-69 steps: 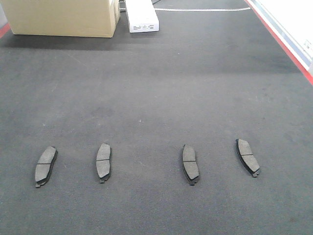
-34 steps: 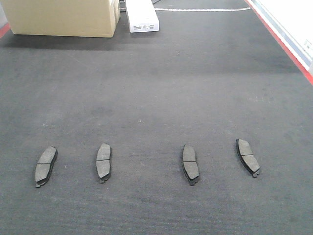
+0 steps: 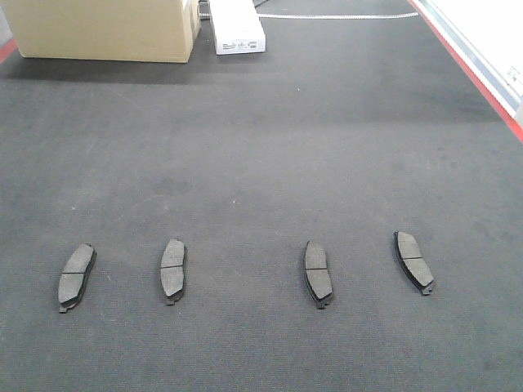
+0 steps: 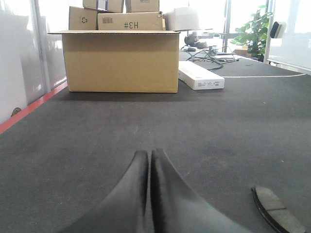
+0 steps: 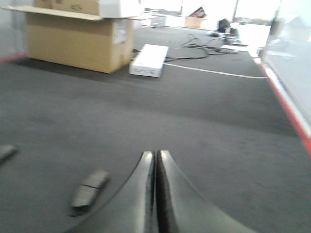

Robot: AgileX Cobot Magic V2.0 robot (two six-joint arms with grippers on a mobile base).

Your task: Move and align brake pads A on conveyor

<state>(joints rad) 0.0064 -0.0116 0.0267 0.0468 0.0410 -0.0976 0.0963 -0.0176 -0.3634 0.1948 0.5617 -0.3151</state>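
Note:
Several brake pads A lie in a row across the near part of the dark conveyor [image 3: 270, 147]: a far-left pad [image 3: 75, 276], a pad right of it [image 3: 172, 269], a third [image 3: 318, 270] and a far-right pad [image 3: 413, 261], each lengthwise and slightly tilted. Neither gripper shows in the front view. My left gripper [image 4: 149, 153] is shut and empty well above the belt, with one pad [image 4: 277, 211] to its lower right. The blurred right wrist view shows my right gripper [image 5: 155, 154] shut and empty, one pad [image 5: 90, 188] to its left and another [image 5: 6, 151] at the frame's left edge.
A large cardboard box [image 3: 106, 28] stands at the belt's far left, with a flat white box [image 3: 237, 24] beside it. A red strip [image 3: 478, 77] runs along the right edge, another red strip [image 4: 29, 109] along the left. Cables and clutter lie beyond the boxes.

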